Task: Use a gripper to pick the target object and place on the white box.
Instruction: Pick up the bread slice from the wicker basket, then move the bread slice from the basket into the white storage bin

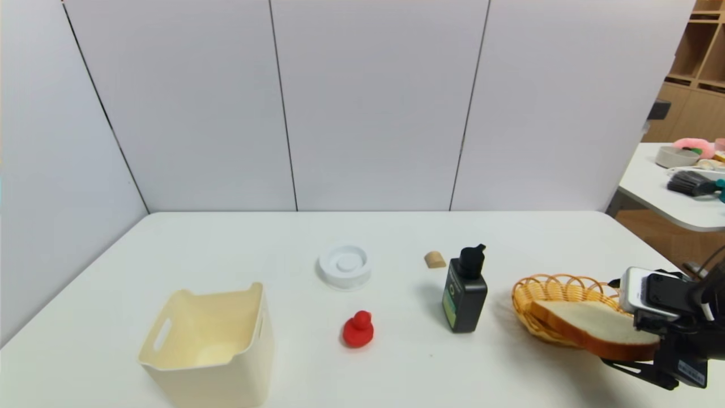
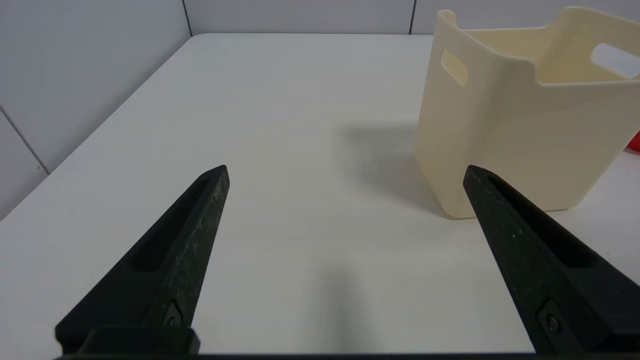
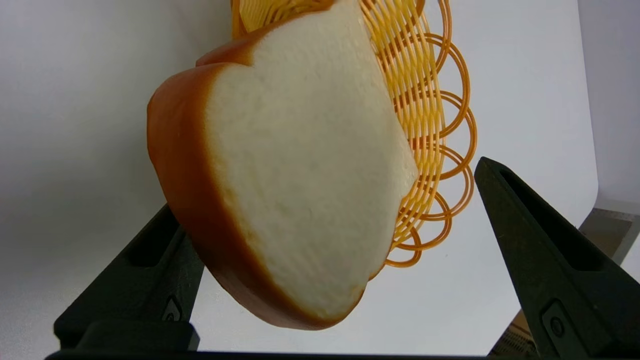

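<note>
At lower right of the head view the right end effector [image 3: 320,200] straddles the toast [image 1: 595,334] wide open, ungrasped, the white box [image 1: 209,334] empty at lower left.

No legible text: black pump bottle [image 1: 464,296] carries a green label, right gripper [image 1: 651,362] a white barcode sticker, both unreadable.

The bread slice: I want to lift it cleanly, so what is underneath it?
The bread slice lies tilted on an orange wicker basket, overhanging its near rim. Whether the covered basket floor holds anything cannot be seen.
</note>
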Controlling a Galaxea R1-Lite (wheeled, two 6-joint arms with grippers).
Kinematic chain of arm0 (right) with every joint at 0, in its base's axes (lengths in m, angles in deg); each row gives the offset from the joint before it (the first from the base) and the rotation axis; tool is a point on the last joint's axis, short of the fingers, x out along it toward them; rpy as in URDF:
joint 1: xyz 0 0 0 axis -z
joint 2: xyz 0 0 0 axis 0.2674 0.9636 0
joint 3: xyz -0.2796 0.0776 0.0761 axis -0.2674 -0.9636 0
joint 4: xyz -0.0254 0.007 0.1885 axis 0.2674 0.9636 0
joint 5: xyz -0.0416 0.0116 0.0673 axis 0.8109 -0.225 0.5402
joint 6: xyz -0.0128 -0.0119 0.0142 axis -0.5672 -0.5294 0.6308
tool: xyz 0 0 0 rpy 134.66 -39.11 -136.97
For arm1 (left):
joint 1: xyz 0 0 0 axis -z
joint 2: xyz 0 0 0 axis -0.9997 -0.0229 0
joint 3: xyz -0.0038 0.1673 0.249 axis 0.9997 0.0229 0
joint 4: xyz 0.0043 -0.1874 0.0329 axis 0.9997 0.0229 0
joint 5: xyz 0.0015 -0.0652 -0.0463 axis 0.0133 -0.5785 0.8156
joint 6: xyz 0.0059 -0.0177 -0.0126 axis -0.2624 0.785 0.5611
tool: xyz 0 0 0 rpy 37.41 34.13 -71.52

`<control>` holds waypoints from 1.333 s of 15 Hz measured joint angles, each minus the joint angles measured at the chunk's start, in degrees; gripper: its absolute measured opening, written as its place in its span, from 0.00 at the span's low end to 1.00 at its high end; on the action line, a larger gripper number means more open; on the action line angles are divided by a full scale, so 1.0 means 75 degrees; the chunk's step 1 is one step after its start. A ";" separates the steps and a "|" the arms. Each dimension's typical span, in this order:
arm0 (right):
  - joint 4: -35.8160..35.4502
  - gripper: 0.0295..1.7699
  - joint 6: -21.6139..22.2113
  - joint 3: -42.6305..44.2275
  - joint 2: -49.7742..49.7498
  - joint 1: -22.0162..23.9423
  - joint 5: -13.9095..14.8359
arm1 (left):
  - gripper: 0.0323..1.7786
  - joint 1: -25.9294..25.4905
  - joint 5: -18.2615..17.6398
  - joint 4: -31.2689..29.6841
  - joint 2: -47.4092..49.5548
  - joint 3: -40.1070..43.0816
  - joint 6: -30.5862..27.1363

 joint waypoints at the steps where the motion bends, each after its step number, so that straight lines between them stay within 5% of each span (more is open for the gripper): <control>1: -0.0026 0.96 0.0002 -0.0003 0.0052 0.0016 -0.0063 | 0.95 0.0000 -0.0003 0.0000 0.0000 0.0000 0.0000; 8: -0.0039 0.42 0.0008 -0.0026 0.0297 0.0089 -0.0060 | 0.95 0.0000 -0.0003 0.0000 0.0000 0.0000 0.0000; 10: -0.0059 0.14 0.0011 0.0003 0.0320 0.0122 -0.0070 | 0.95 0.0000 -0.0003 0.0000 0.0000 0.0000 0.0003; 16: -0.0033 0.15 0.0049 -0.0011 0.0286 0.0148 -0.0141 | 0.95 0.0000 0.0000 0.0003 0.0000 0.0000 0.0000; 20: -0.0671 0.15 0.0751 0.0375 0.0163 0.0192 -0.0221 | 0.95 0.0000 -0.0003 0.0000 0.0000 0.0000 0.0003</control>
